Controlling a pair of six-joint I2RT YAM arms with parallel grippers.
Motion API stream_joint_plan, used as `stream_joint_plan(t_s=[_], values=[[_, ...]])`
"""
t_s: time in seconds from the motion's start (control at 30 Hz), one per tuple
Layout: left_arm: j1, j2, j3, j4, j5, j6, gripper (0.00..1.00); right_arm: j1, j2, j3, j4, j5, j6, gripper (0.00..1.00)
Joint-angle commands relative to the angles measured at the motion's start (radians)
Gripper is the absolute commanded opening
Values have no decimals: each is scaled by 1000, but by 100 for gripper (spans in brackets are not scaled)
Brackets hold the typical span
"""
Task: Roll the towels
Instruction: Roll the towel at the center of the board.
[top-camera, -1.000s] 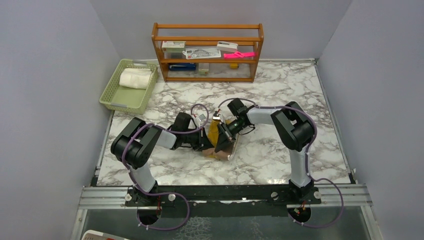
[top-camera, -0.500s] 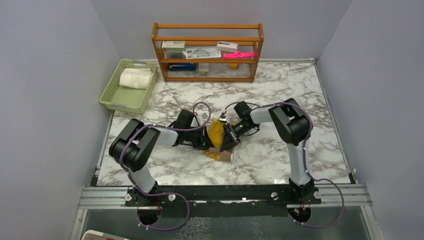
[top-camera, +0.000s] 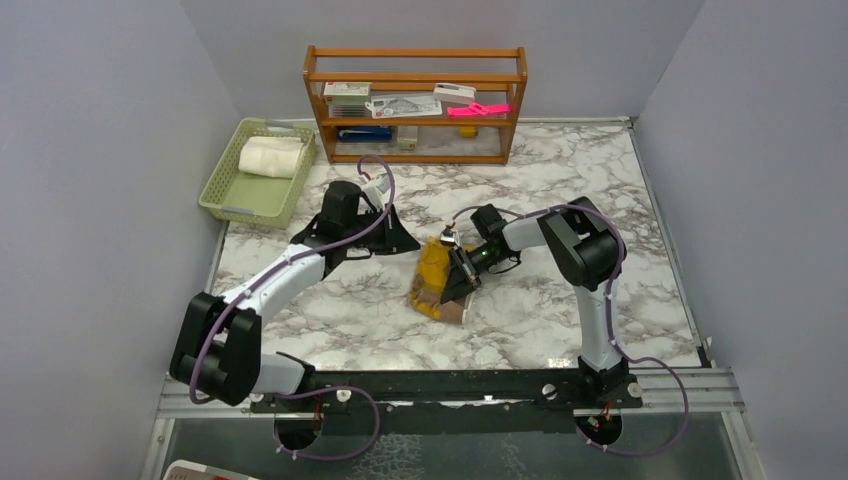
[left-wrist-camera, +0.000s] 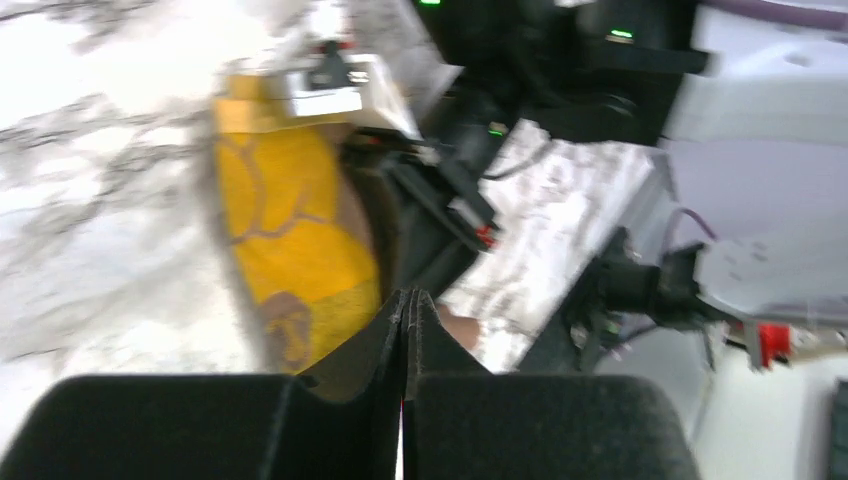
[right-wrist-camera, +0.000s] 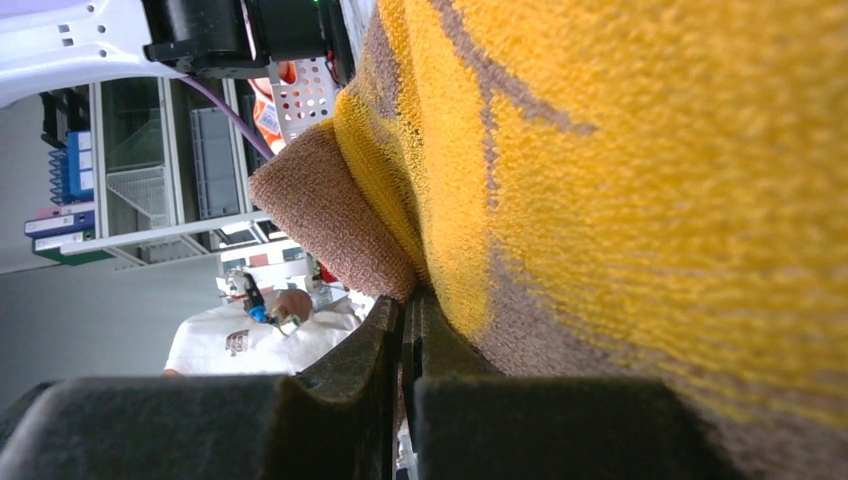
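Left arm (top-camera: 280, 278), right arm (top-camera: 598, 320): white link shells, bulky black joint housings. Purple cables (top-camera: 385, 190) loop alongside. Left gripper (left-wrist-camera: 405, 296): black wedge fingers (left-wrist-camera: 345, 400). Bases on black rail (top-camera: 450, 383).

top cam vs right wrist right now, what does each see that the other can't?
Only top: the shelf, the green basket holding the white towel, and the left gripper's fingers, apart from the brown and yellow towel. Only right wrist: that towel's weave up close, its edge pinched at the shut fingertips, a person in a white shirt behind. Both: the brown and yellow towel and the right gripper on it.
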Motion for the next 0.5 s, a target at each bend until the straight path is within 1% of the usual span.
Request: stream_joint_plan(t_s=[0.0,0.1,0.23,0.3,0.47], values=[[-5,-40,-50,42,240,5,0,-6,102,-45,-4,133,18,1],[-18,-71,-149,112,244,-58,0,-7,113,-43,-3,136,18,1],[-22,-90,-283,253,231,-156,0,-7,122,-40,-4,136,19,1],[-22,-79,-311,281,214,-162,0,-7,122,-38,-7,135,18,1],[-27,-19,-299,346,213,-181,0,-8,121,-32,-17,142,15,1]])
